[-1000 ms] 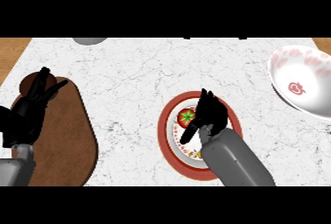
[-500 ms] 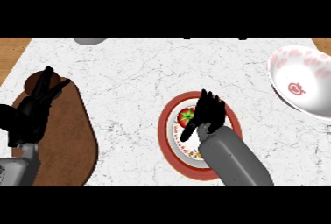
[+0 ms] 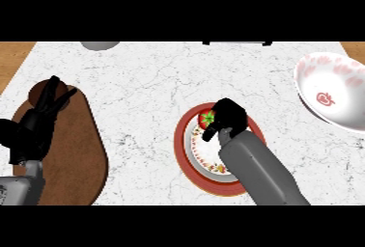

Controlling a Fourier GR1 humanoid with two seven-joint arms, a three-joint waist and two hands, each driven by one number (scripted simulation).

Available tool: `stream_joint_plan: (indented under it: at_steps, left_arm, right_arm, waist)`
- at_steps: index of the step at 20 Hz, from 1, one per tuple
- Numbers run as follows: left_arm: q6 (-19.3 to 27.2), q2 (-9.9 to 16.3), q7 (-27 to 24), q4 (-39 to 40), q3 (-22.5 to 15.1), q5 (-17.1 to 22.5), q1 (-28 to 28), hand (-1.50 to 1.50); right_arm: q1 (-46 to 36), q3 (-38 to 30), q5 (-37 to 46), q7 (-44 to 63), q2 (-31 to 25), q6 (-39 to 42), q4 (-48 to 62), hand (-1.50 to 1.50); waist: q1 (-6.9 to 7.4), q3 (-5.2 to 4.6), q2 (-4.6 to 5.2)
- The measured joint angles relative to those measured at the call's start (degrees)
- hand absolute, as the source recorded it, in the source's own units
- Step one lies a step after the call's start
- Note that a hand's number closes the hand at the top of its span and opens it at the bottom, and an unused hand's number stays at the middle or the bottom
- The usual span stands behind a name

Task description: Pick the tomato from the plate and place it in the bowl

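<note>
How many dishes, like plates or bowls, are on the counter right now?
2. A red-rimmed round plate sits at centre under the right hand, and a white bowl with red pattern sits at the right edge. None seem hidden.

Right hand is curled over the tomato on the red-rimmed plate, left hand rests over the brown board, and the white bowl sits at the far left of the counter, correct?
Not quite: the head view shows the white bowl at the far right of the counter, not the left. The rest holds: the right hand is curled over the tomato on the red-rimmed plate, and the left hand rests over the brown board.
</note>
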Motion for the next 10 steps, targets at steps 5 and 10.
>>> stream_joint_plan:
  at_steps: [5, 10]
  left_arm:
    - [-0.94, -0.02, 1.08, -0.34, 0.73, -0.06, -0.29, 0.0]
    - [-1.24, -0.35, 0.4, 0.89, 1.48, -0.65, -0.75, 0.0]
  right_arm:
    - [-0.86, 0.13, 1.34, -1.46, 0.13, -2.78, 3.02, 1.5]
    - [-2.78, -0.17, 6.31, -0.29, 0.72, -4.63, 5.17, 1.5]
  waist:
    - [-0.1, -0.03, -0.17]
    - [-0.39, 0.21, 0.17]
